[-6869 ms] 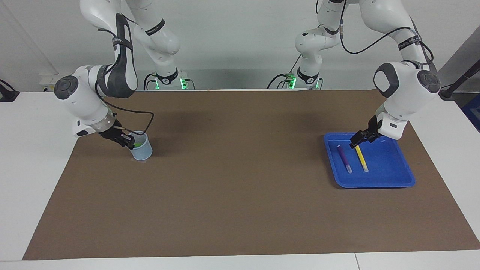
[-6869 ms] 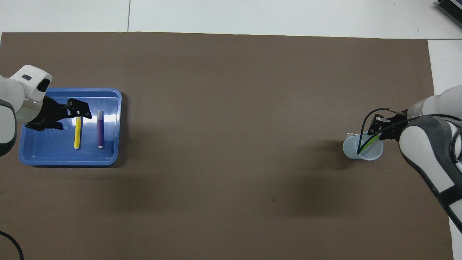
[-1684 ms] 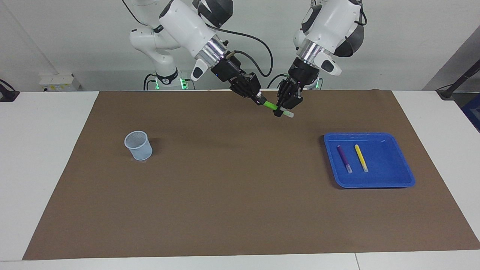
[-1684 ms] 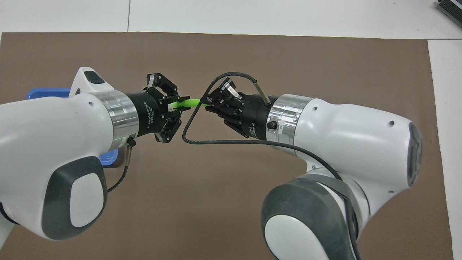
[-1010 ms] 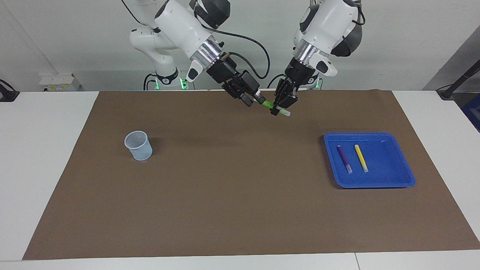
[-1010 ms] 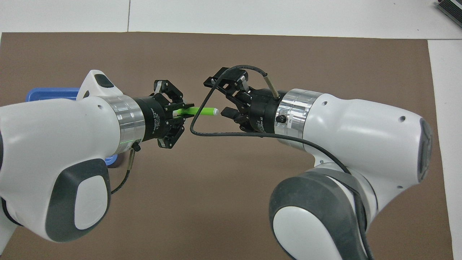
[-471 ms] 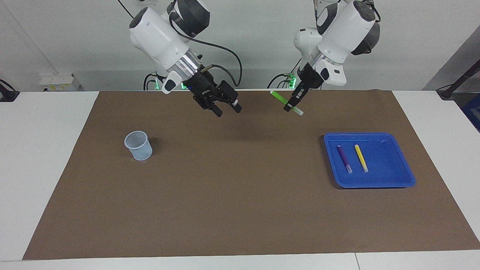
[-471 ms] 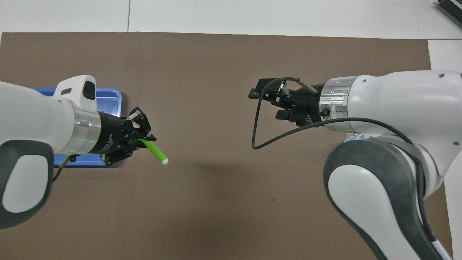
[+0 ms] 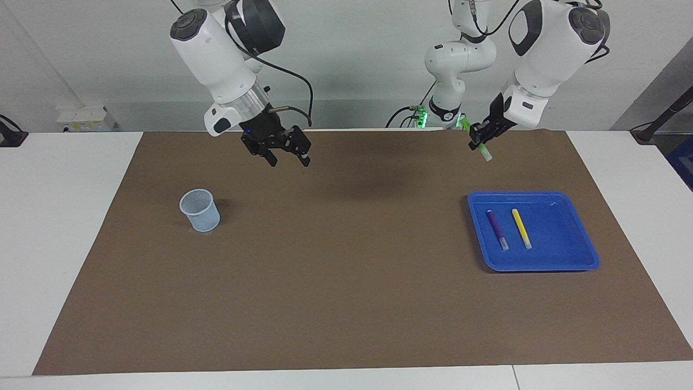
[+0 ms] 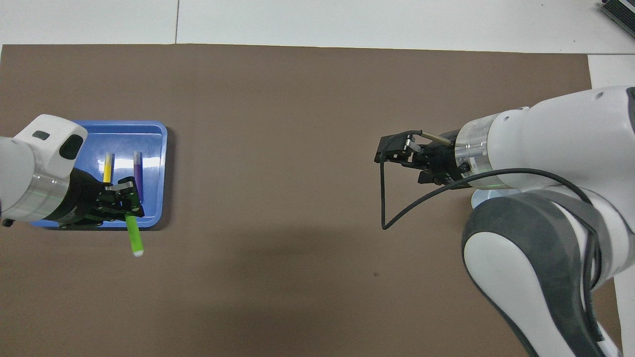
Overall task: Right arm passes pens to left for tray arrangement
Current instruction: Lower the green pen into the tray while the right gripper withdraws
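My left gripper (image 9: 477, 143) is shut on the green pen (image 9: 485, 154) and holds it in the air, pale end down. From above, the left gripper (image 10: 124, 201) and the green pen (image 10: 134, 237) hang over the rim of the blue tray (image 10: 149, 126) that lies nearer the robots. The purple pen (image 9: 497, 230) and the yellow pen (image 9: 522, 228) lie side by side in the tray (image 9: 563, 260). My right gripper (image 9: 288, 161), with a faint green light at its wrist, hangs open and holds nothing over the mat between the cup and the middle.
A small pale blue mesh cup (image 9: 200, 210) stands on the brown mat (image 9: 346, 303) toward the right arm's end of the table. In the overhead view the right arm hides most of the cup. White table shows around the mat.
The left arm has swung the green pen from over the middle of the mat to the tray. The right gripper, open, has drawn back toward the cup's end.
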`<action>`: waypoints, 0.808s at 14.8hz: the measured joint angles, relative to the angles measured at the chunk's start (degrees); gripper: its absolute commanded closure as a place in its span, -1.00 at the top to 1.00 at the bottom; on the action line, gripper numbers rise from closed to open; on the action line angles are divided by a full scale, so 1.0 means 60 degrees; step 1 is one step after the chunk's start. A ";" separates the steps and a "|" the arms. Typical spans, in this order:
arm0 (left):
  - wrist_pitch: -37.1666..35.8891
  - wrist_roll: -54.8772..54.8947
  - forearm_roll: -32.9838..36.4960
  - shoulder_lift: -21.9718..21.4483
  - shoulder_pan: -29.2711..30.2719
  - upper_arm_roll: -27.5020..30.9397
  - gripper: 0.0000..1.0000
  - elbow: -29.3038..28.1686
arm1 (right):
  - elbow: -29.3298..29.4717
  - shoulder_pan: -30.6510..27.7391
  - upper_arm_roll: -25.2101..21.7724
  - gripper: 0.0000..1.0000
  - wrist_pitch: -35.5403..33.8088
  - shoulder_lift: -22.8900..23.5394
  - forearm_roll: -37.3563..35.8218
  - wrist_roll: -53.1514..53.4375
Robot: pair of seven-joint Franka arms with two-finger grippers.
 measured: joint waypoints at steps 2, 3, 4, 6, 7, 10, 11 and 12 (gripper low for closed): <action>-0.0031 0.1214 0.0368 0.0023 0.0419 0.0001 -1.00 -0.0074 | -0.0157 -0.0191 0.0001 1.00 -0.0170 -0.0079 -0.0567 -0.0529; -0.0021 0.1789 0.0588 0.0082 0.0654 0.0003 -1.00 -0.0120 | -0.0318 -0.0295 0.0002 1.00 -0.0175 -0.0128 -0.0747 -0.1119; 0.0023 0.2308 0.0870 0.0193 0.0860 0.0009 -1.00 -0.0149 | -0.0506 -0.0387 -0.0031 1.00 -0.0176 -0.0186 -0.0893 -0.1860; 0.0332 0.3045 0.1350 0.0544 0.1166 0.0008 -1.00 -0.0187 | -0.0726 -0.0276 -0.0459 1.00 -0.0178 -0.0280 -0.1439 -0.3313; 0.0601 0.3303 0.1509 0.0776 0.1314 0.0009 -1.00 -0.0203 | -0.0740 0.0028 -0.0957 1.00 -0.0177 -0.0302 -0.1825 -0.3963; 0.1596 0.3749 0.2005 0.1605 0.1689 0.0007 -1.00 -0.0230 | -0.0702 0.1648 -0.2953 1.00 -0.0169 -0.0314 -0.2703 -0.5078; 0.1962 0.3796 0.2136 0.1890 0.1769 0.0007 -1.00 -0.0236 | -0.0661 0.2065 -0.3411 1.00 -0.0169 -0.0313 -0.2927 -0.5164; 0.2278 0.3820 0.2279 0.2147 0.1840 0.0003 -1.00 -0.0242 | -0.0581 0.2270 -0.3633 1.00 -0.0179 -0.0296 -0.3077 -0.5186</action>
